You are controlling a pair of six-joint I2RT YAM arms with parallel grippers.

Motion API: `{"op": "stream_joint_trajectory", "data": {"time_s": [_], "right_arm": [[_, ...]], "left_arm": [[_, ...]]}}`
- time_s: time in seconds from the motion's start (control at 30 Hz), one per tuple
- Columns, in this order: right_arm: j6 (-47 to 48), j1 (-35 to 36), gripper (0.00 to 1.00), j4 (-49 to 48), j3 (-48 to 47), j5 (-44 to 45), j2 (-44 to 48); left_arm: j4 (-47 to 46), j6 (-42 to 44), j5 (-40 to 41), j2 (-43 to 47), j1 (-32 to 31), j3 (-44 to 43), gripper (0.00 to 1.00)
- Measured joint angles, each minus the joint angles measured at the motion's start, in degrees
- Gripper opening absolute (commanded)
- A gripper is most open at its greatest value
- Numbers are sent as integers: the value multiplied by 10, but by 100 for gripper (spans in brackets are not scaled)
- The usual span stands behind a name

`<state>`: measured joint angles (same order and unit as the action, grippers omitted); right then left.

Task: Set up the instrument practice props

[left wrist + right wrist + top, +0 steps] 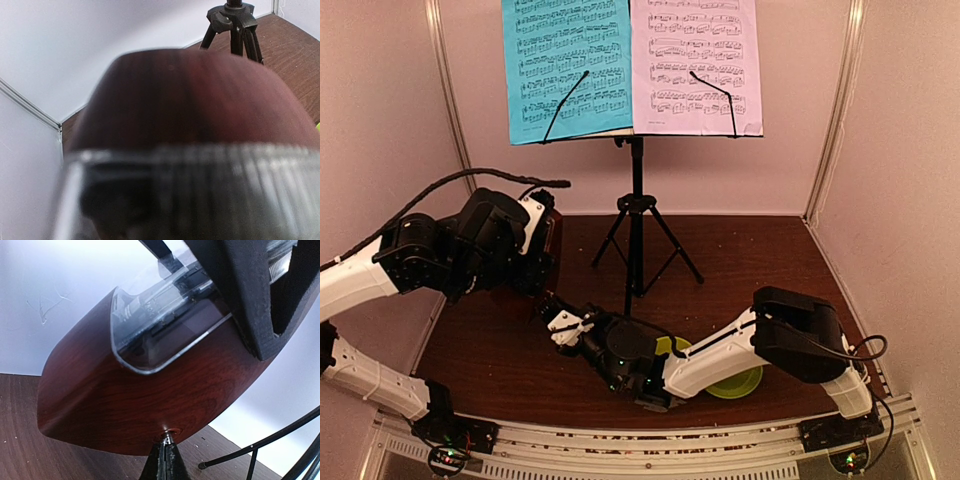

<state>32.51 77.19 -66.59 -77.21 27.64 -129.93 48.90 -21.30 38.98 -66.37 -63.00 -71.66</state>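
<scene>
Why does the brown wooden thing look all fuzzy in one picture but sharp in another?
Left wrist view: the metronome fills the frame at the lens, so it blurs, while the music stand legs behind look sharper. Right wrist view: its wood grain is crisp and the clear cover shows pale glare. Top view: sharp, soft pinkish light.

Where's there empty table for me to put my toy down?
Back right: bare table between the music stand and the right wall. Front left: a smaller patch in front of the left arm holding the metronome. Crowded: front middle, where the right arm stretches over the green plate.
</scene>
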Motion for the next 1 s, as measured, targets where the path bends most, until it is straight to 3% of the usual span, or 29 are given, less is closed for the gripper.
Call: {"op": "stream_joint_trajectory", "data": {"time_s": [0.4, 0.57, 0.63, 0.8, 1.0], "right_arm": [[-14, -2, 0, 2, 12, -13, 5], [-25, -4, 19, 6, 19, -23, 14], [-31, -7, 20, 9, 21, -24, 14], [-33, -12, 6, 13, 26, -24, 14], [-35, -13, 4, 14, 28, -22, 14]], "left_arm": [[-16, 2, -3, 12, 0, 19, 18], [-24, 2, -3, 12, 0, 19, 18], [-28, 2, -8, 13, 0, 19, 18], [-33, 2, -11, 15, -1, 19, 18], [-41, 2, -15, 17, -1, 19, 18]]}}
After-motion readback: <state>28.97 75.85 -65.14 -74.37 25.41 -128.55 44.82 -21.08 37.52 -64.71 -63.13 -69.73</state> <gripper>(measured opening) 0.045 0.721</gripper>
